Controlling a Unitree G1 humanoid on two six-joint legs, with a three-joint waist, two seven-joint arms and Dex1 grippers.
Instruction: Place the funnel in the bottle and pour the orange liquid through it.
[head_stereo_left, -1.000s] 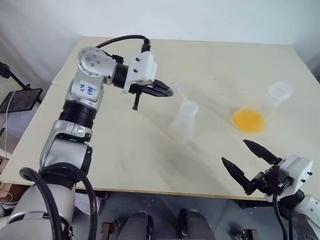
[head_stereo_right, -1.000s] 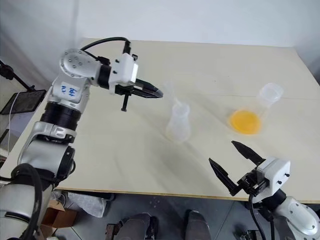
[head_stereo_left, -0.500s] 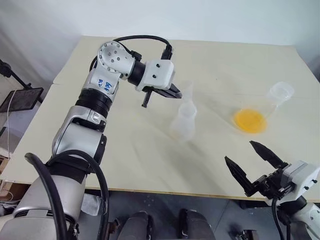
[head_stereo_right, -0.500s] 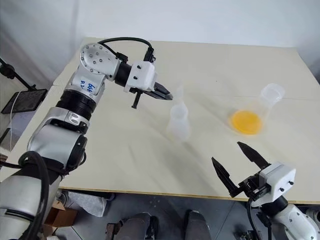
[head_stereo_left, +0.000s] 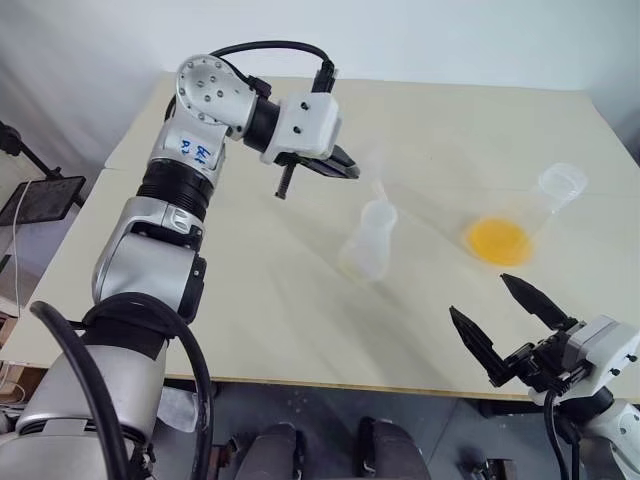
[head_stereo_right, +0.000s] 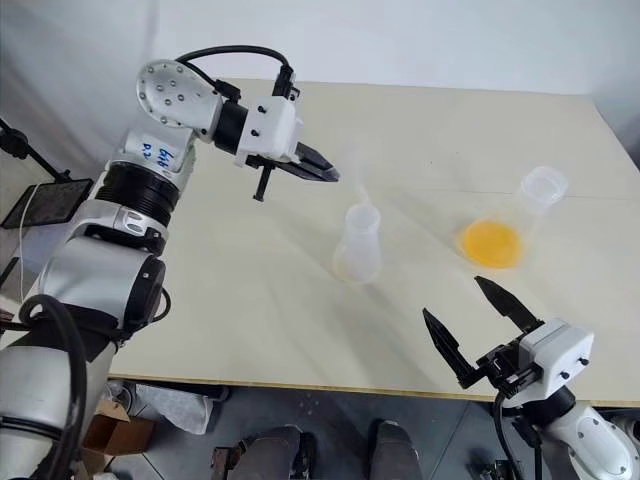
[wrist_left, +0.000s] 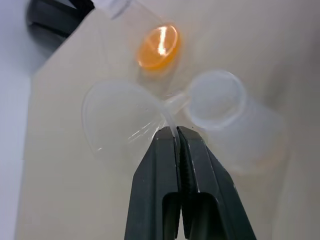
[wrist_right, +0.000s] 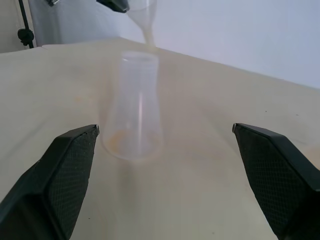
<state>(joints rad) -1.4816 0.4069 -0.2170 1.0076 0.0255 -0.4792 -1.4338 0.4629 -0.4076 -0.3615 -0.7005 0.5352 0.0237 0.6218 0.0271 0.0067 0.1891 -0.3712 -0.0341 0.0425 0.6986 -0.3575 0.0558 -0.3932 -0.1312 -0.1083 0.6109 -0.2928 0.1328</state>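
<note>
Since before, left gripper (wrist_left: 176, 131) has kept hold of the tiny clear plastic funnel (wrist_left: 122, 120), fingers pinched on it, at 12 o'clock above the frosted cone-shaped bottle (head_stereo_left: 368, 240). Right gripper (head_stereo_left: 507, 328) spreads wide.

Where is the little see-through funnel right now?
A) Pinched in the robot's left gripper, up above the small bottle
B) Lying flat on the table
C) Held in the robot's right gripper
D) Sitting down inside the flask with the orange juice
A. The left gripper is shut on the funnel, with its stem just above the mouth of the bottle, while the right gripper stands open.
</note>
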